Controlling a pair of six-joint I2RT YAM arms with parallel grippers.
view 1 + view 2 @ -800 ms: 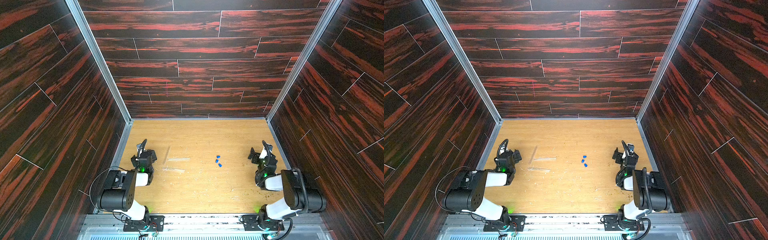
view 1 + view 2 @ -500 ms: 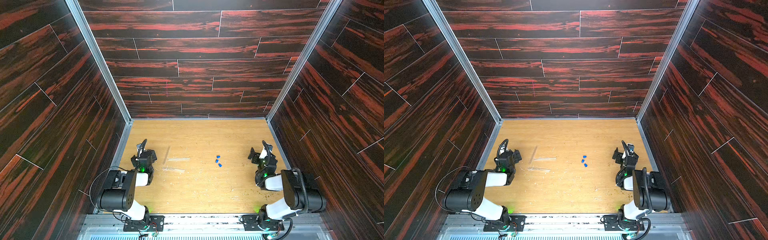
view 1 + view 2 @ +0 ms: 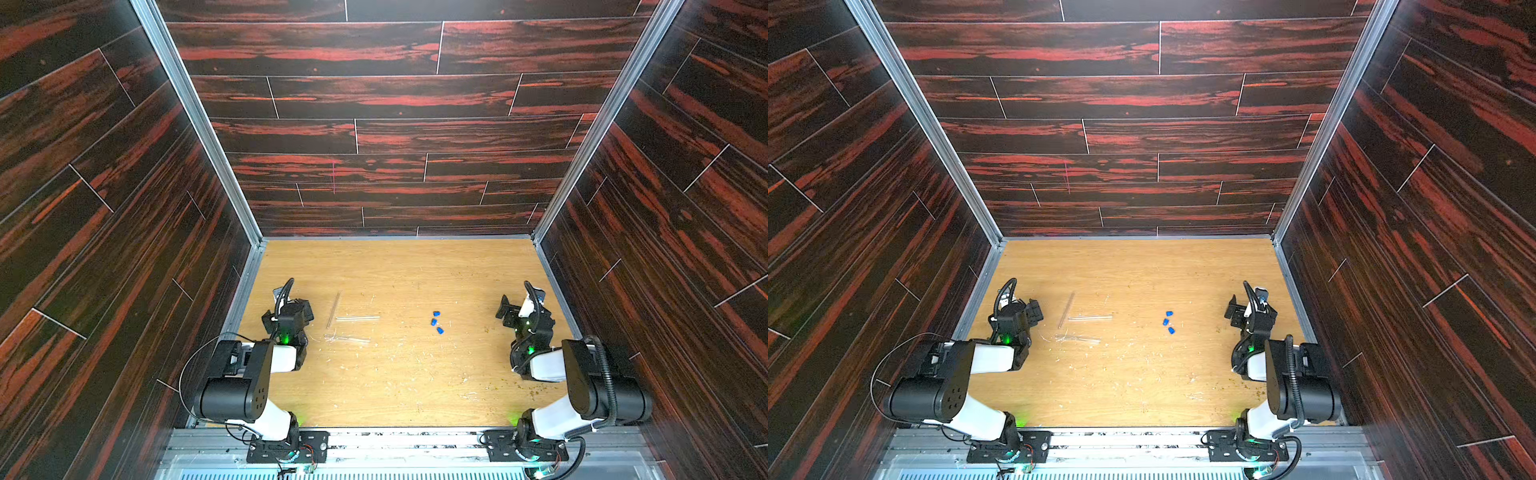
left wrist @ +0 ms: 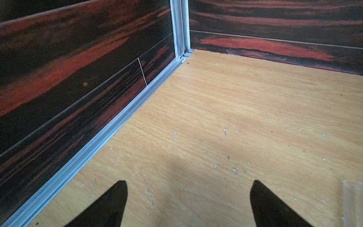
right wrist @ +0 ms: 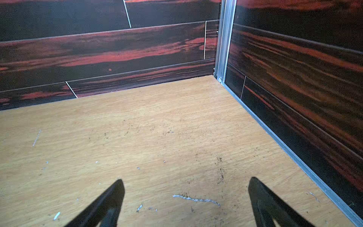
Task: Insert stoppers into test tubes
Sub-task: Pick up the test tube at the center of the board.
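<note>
**Fig.** Start config.; no stopper inserted yet. The L gripper (image 3: 293, 309) and R gripper (image 3: 519, 302) are both shown spread wide and empty: in each wrist view only bare table (image 3: 395, 382) is seen btw. the fingertips.

Three test tubes (image 3: 1090, 318) are laid flat just beside the L gripper, on its centre-facing side. Tube 1 (image 3: 333, 309) is set w/ its long axis running roughly away from the robot base. Tube 2 (image 3: 357, 318) and tube 3 (image 3: 347, 338) are set crosswise, approx. parallel. Whether tubes 1 and 2 touch cannot be told. One tube mouth (image 4: 353, 194) is caught at the edge of the L wrist view.

Three blue stoppers (image 3: 433, 322) are clustered near table centre, well apart from the tubes and nearer the R gripper, lying inward of it.

Judged: tubes are best taken by the L arm and stoppers by the R arm. A crosswise tube, gripped across its axis, would be pointed toward the stopper side. Which tube ends are open is not resolved in the top views.
</note>
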